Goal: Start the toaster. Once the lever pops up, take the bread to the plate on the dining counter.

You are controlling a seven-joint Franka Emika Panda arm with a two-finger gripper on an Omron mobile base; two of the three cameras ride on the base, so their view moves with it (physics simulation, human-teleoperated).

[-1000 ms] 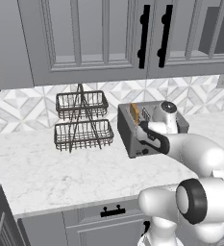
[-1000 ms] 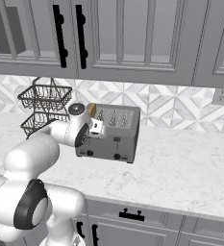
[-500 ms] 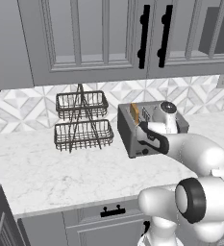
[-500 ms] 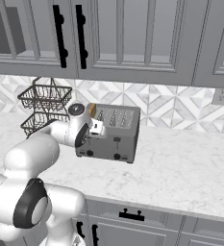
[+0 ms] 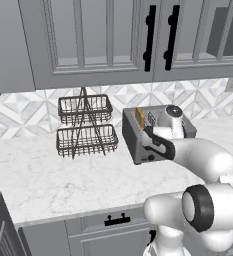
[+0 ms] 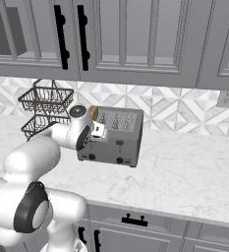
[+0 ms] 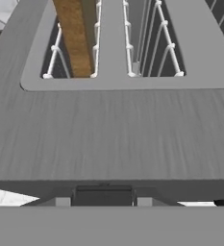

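On the marble counter (image 5: 53,175), beside the wire basket rack (image 5: 85,127), the toaster (image 6: 117,138) holds the bread (image 7: 75,33) upright in its end slot, while the gripper (image 6: 97,132) sits at the toaster's front face, jaws hidden, so their state is unclear.

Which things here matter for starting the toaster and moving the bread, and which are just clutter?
For the job:
- toaster
- bread, standing in the toaster's end slot
- end effector, at the toaster's front face

Just lying about:
- two-tier wire basket rack on the counter beside the toaster
- wall cabinets
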